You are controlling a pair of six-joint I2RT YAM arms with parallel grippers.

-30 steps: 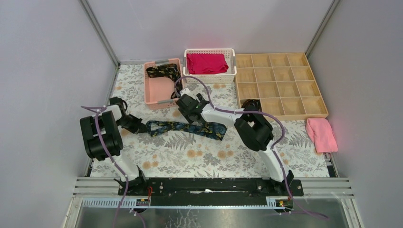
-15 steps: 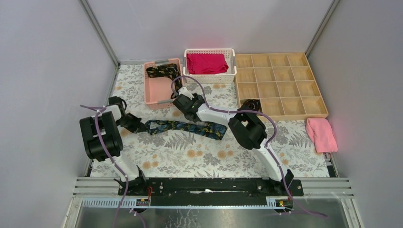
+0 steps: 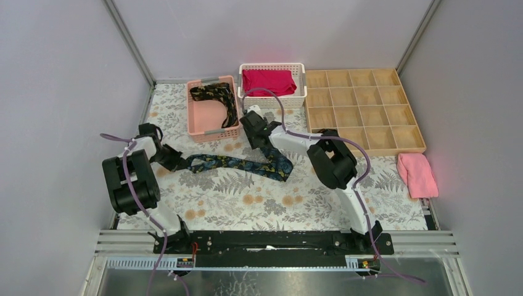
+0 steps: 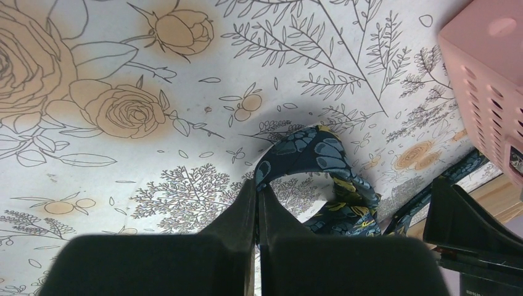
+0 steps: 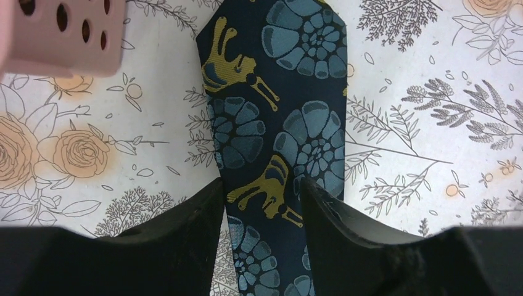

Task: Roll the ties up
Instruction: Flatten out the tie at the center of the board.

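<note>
Right wrist view: black necktie with teal flowers and gold motifs (image 5: 277,92), flat on table (image 5: 432,74), tip at 12 o'clock.
Right pincer (image 5: 262,185): jaws apart, straddling necktie.
Left pincer (image 4: 257,188): clamped on necktie's looped narrow end.

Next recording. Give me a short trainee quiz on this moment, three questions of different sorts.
1. True or false: the left gripper is shut on one end of the tie.
2. The cloth in the white basket is: A red, B green, C blue.
3. What holds the second tie?
Key: 1 true; 2 A; 3 the pink basket.
</note>
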